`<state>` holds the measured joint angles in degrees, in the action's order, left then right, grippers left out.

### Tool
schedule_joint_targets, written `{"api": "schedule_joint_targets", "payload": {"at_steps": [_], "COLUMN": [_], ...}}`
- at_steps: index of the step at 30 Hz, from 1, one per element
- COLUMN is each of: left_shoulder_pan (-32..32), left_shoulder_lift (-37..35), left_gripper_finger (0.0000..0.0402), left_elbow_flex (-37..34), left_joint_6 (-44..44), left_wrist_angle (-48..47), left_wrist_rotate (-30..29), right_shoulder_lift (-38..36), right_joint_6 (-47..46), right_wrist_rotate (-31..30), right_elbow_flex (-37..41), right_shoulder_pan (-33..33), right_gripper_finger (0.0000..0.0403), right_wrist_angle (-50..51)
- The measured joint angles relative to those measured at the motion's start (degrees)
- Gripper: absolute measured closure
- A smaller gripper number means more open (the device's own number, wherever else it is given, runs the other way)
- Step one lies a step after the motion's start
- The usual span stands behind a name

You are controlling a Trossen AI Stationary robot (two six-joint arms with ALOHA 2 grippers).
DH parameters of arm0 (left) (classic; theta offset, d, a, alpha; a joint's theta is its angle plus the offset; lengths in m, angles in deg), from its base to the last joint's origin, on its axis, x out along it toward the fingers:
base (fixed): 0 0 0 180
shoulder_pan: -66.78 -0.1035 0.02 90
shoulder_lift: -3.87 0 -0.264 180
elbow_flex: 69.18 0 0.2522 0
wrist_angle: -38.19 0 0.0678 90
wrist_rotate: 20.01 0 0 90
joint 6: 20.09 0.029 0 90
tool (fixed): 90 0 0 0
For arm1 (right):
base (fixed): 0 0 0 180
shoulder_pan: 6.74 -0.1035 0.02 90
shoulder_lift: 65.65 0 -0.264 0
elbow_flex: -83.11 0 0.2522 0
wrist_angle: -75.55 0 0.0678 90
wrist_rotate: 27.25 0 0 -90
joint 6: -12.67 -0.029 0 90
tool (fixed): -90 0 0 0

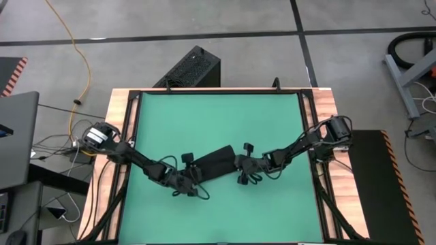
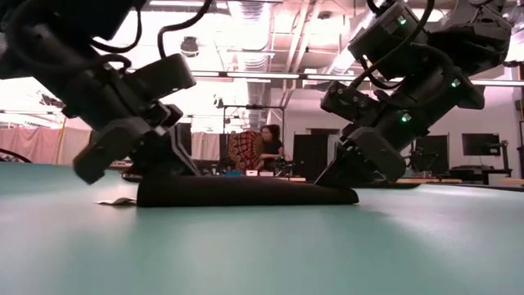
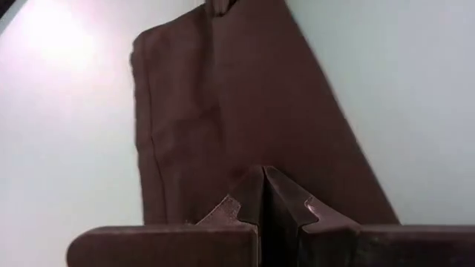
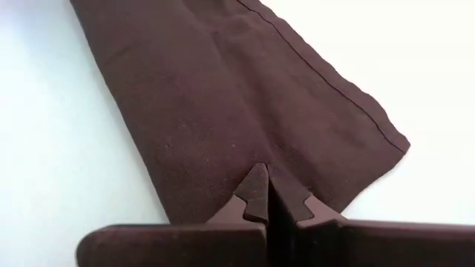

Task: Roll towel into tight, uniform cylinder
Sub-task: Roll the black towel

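Observation:
The black towel lies as a long, flat folded strip on the green mat, slanting from near left to far right. In the low view it is a low dark band, with a small white tag on the mat at its left end. My left gripper is shut, its tips over the strip's left end. My right gripper is shut, its tips over the strip's right end. My left gripper rests its shut fingertips on the top of the towel's left end, slanting down from the table's left. Whether any cloth is caught between the fingers, I cannot tell. The towel lies flat on the mat. My right gripper sets its shut fingertips on the top of the towel's right end, a little in from the short hemmed edge, slanting down from the table's right. Whether cloth is caught between them does not show. That end lies flat.
Bare green mat lies on the far and near sides of the towel. A wooden border with black rails frames the mat. A black ribbed box stands beyond the far edge. A person sits far back in the room.

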<state>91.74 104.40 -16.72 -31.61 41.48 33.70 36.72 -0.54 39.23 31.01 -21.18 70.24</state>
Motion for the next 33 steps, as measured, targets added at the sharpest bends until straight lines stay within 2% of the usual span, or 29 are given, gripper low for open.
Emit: {"api": "schedule_joint_targets", "payload": {"at_steps": [7, 13, 16, 23, 28, 33], "left_shoulder_pan": [1.4, 1.4, 1.4, 1.5, 1.5, 1.5], "left_shoulder_lift": [0.0, 0.0, 0.0, 0.0, 0.0, 0.0], "left_gripper_finger": [0.0402, 0.0401, 0.0402, 0.0402, 0.0402, 0.0402], "left_elbow_flex": [-0.6, -0.7, -0.7, -0.6, -0.6, -0.6], "left_joint_6": [-0.7, -1.2, -0.9, 1.1, 3.8, 6.3], "left_wrist_angle": [-1.5, -3.3, -3.4, -4.5, -4.8, -5.2], "left_wrist_rotate": [-0.5, -0.6, -0.6, -0.6, -0.4, -0.1], "right_shoulder_lift": [-3.8, -10.3, -10.0, -3.0, 0.3, 2.4], "right_joint_6": [4.3, 10.7, 14.0, 19.2, 19.3, 19.0], "right_wrist_rotate": [-6.7, -7.3, -5.4, 5.0, 8.8, 9.3], "right_elbow_flex": [0.4, 0.1, 0.1, 0.0, -1.8, -2.7], "right_shoulder_pan": [-0.5, 0.9, 3.2, 9.3, 12.0, 13.1], "right_gripper_finger": [0.0378, 0.0381, 0.0388, 0.0391, 0.0391, 0.0391], "right_wrist_angle": [0.1, -2.9, -5.3, -13.0, -11.8, -8.0]}}
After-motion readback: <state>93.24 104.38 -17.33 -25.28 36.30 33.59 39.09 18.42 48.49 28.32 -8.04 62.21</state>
